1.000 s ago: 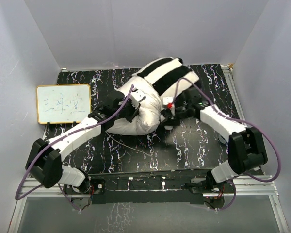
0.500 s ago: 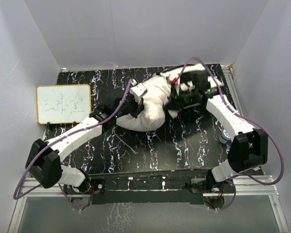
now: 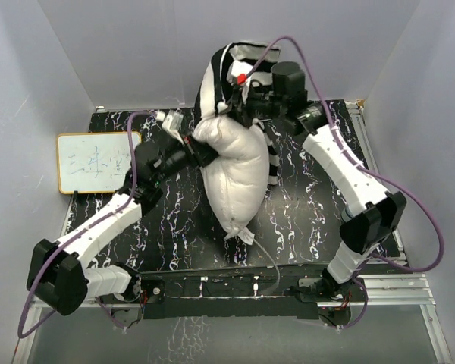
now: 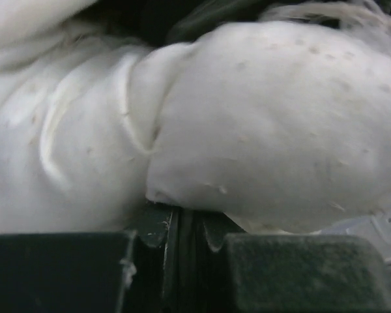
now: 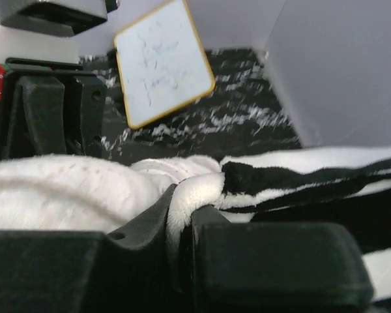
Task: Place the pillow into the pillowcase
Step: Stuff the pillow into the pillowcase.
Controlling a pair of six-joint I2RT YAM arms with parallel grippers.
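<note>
The white pillow (image 3: 239, 174) hangs upright over the middle of the table, its lower corner near the front. The black and white striped pillowcase (image 3: 220, 72) is bunched over its top and drapes down behind it. My right gripper (image 3: 239, 102) is raised high and shut on the pillowcase's fuzzy edge (image 5: 202, 192), with the pillow (image 5: 52, 189) beside it. My left gripper (image 3: 201, 150) is at the pillow's upper left side. In the left wrist view the pillow (image 4: 267, 117) fills the frame and its fabric stops at the tips of my shut jaws (image 4: 182, 222).
A small whiteboard (image 3: 98, 161) lies at the table's left edge and also shows in the right wrist view (image 5: 163, 62). White walls enclose the black marbled table (image 3: 311, 220) on the left, back and right.
Both arms have lifted the pillow and pillowcase off the table. The pillow, lying flat before, now hangs vertically with the pillowcase held up near the back wall.
</note>
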